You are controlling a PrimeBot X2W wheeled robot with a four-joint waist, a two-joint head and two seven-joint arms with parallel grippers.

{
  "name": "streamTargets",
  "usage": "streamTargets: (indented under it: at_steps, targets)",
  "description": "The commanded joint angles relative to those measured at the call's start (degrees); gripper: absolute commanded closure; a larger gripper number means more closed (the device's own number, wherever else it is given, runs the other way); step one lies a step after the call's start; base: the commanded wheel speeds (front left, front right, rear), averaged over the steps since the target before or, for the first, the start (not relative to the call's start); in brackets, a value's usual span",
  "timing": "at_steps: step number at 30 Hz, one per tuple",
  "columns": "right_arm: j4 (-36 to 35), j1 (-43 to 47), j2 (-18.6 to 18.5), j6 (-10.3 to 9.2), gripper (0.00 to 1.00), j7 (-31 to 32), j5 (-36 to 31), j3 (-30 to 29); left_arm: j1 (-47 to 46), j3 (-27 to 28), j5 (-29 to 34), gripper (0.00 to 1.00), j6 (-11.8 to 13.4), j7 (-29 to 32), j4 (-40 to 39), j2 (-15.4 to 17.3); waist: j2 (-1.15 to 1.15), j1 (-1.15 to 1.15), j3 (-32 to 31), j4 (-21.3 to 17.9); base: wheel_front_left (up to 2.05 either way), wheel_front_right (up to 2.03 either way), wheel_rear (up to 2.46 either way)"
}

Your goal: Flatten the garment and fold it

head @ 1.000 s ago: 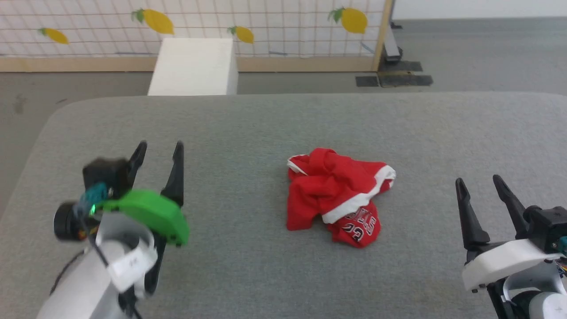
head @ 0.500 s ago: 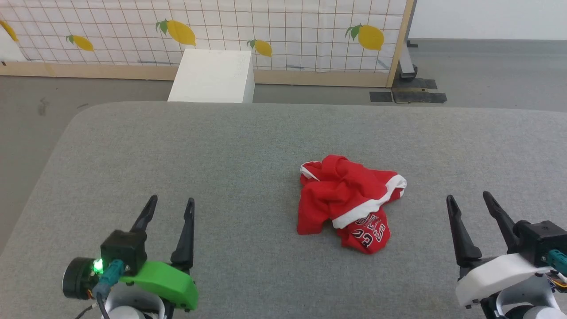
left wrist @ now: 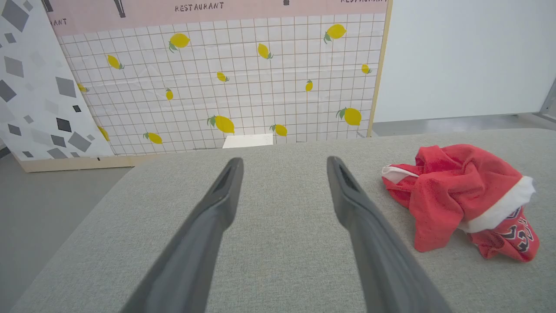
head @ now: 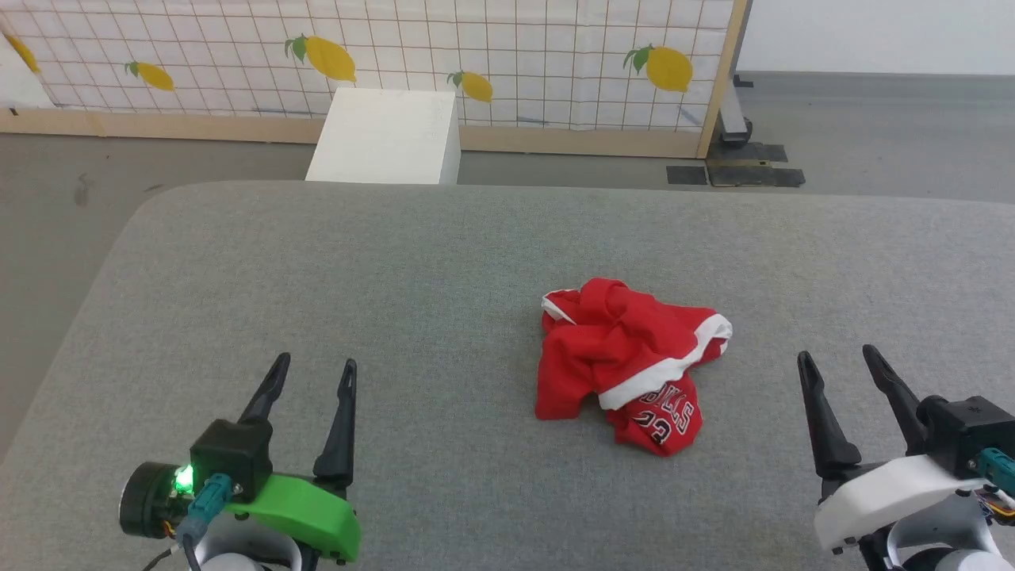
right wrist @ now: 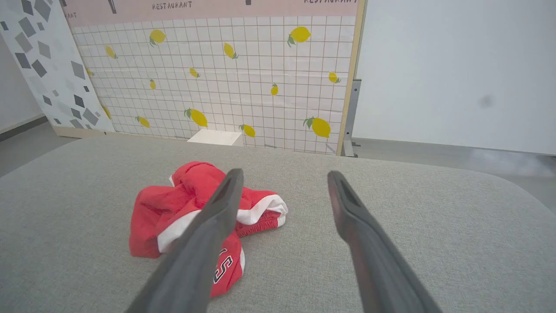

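Garment (head: pixel 630 365) lies crumpled right of centre on grey pad (head: pixel 396 277); white box (head: pixel 386 135) behind, upper left; left gripper (head: pixel 315 363) and right gripper (head: pixel 836 354), lower corners, spread empty.

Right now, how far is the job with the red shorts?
Done: nothing; the red shorts lie crumpled in a heap on the grey surface. In hand: nothing; the left hand and right hand are open, either side of the shorts, touching no cloth. Left: spread them flat, then fold.
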Motion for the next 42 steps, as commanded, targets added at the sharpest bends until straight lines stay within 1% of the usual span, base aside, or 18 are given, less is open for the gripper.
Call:
streamTargets:
  at_steps: [1, 5, 7, 9, 12, 15, 17, 19, 24, 27, 31, 34, 38, 39, 40, 41, 42]
  targets:
    - [0.1, 0.6, 0.1, -0.08, 0.00, 0.2, 0.0, 0.0, 0.0, -0.1, 0.3, 0.00, -0.2, -0.4, 0.0, -0.4, 0.00, 0.00, 0.1, 0.1, 0.00, 0.00, 0.00]
    - [-0.2, 0.9, -0.9, -0.08, 0.00, 1.4, 0.3, 0.8, -0.5, -0.8, 0.2, 0.00, -0.7, 0.1, 0.0, -0.8, 0.00, 0.00, 0.7, 0.9, 0.00, 0.00, 0.00]
    - [-0.5, 0.9, -2.2, -0.08, 0.00, 4.0, 1.3, 2.1, -1.0, -1.2, 0.3, 0.00, -1.0, 0.4, 0.0, -1.1, 0.00, 0.00, 1.4, 1.6, 0.00, 0.00, 0.00]
    - [-0.8, 0.6, -4.4, -0.08, 0.00, 8.8, 2.7, 4.8, -1.5, -1.5, 0.4, 0.00, -1.2, 0.5, 0.0, -1.4, 0.00, 0.00, 2.0, 2.3, 0.00, 0.00, 0.00]
    - [-1.9, -0.8, -8.2, -0.08, 0.00, 17.8, 5.9, 8.9, -2.1, -1.8, 0.6, 0.00, -1.2, 0.6, 0.3, -1.9, 0.00, 0.00, 3.3, 3.6, 0.00, 0.00, 0.00]
    - [-2.6, -2.7, -11.1, -0.08, 0.00, 25.1, 9.5, 12.2, -2.6, -2.2, 0.8, 0.00, -1.3, 0.5, 0.5, -2.5, 0.00, 0.00, 4.6, 5.1, 0.00, 0.00, 0.00]
    - [-2.5, -4.4, -13.4, -0.08, 0.00, 29.7, 10.7, 14.4, -3.2, -2.5, 0.9, 0.00, -1.5, 0.4, 0.8, -2.9, 0.00, 0.00, 5.5, 6.1, 0.00, 0.00, 0.00]
    - [-1.8, -6.5, -14.3, -0.08, 0.00, 33.8, 12.0, 15.3, -3.9, -2.6, 1.1, 0.00, -1.7, 0.4, 1.1, -3.4, 0.00, 0.00, 6.7, 7.3, 0.00, 0.00, 0.00]
    - [1.9, -10.6, -15.4, -0.08, 0.00, 41.8, 11.3, 16.8, -5.4, -3.1, 1.5, 0.00, -2.0, 0.2, 1.5, -4.4, 0.00, 0.00, 9.2, 10.3, 0.00, 0.00, 0.00]
    - [4.1, -12.8, -15.8, -0.08, 0.00, 44.2, 10.6, 17.4, -6.3, -3.5, 1.8, 0.00, -2.4, 0.1, 2.0, -5.0, 0.00, 0.00, 10.7, 12.3, 0.00, 0.00, 0.00]
    - [6.7, -14.5, -16.4, -0.08, 0.00, 45.2, 9.0, 17.7, -7.2, -3.8, 2.1, 0.00, -2.5, -0.1, 2.7, -5.9, 0.00, 0.00, 12.3, 14.4, 0.00, 0.00, 0.00]
    - [8.5, -14.9, -16.7, -0.08, 0.00, 45.0, 8.2, 17.6, -7.7, -3.9, 2.2, 0.00, -2.6, -0.3, 3.1, -6.5, 0.00, 0.00, 13.2, 15.7, 0.00, 0.00, 0.00]
    - [10.2, -14.8, -17.0, -0.08, 0.00, 44.0, 7.3, 17.7, -7.9, -4.1, 2.4, 0.00, -2.7, -0.6, 3.6, -7.0, 0.00, 0.00, 13.7, 16.3, 0.00, 0.00, 0.00]
    - [10.7, -14.6, -17.2, -0.08, 0.11, 44.0, 7.0, 17.8, -7.9, -4.2, 2.4, 0.00, -2.7, -0.6, 3.8, -7.1, 0.00, 0.00, 13.7, 16.3, 0.00, 0.00, 0.00]
    - [10.9, -14.5, -17.3, -0.08, 0.75, 44.0, 7.0, 18.0, -7.8, -4.2, 2.4, 0.00, -2.6, -0.7, 3.9, -7.1, 0.00, 0.00, 13.6, 16.1, 0.00, 0.00, 0.00]
    - [11.0, -14.4, -17.5, -0.08, 1.00, 43.8, 7.2, 18.2, -7.7, -4.1, 2.4, 0.00, -2.6, -0.7, 4.1, -7.2, 0.00, 0.00, 13.4, 15.8, 0.00, 0.00, 0.00]
    - [11.0, -14.3, -17.6, -0.08, 1.00, 43.6, 7.5, 18.2, -7.6, -4.2, 2.3, 0.00, -2.5, -0.7, 4.2, -7.2, 0.00, 0.00, 13.2, 15.5, 0.00, 0.00, 0.00]
